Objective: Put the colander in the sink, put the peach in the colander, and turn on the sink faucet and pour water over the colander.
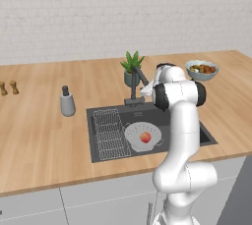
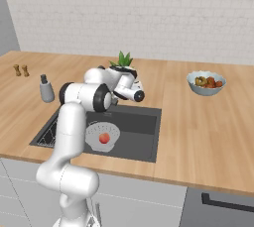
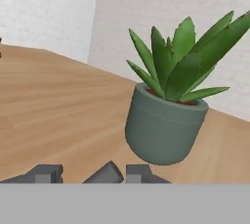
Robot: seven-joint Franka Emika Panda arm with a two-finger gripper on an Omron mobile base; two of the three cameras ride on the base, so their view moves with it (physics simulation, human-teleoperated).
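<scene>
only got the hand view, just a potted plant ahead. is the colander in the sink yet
Observer: Yes, the colander sits in the sink, right beside the rack.
Operator: peach in it
Observer: Yes, the peach lies inside the colander.
Operator: so where's the tool
Observer: The tool is up by the faucet at the back of the sink, with your plant just behind.
</scene>
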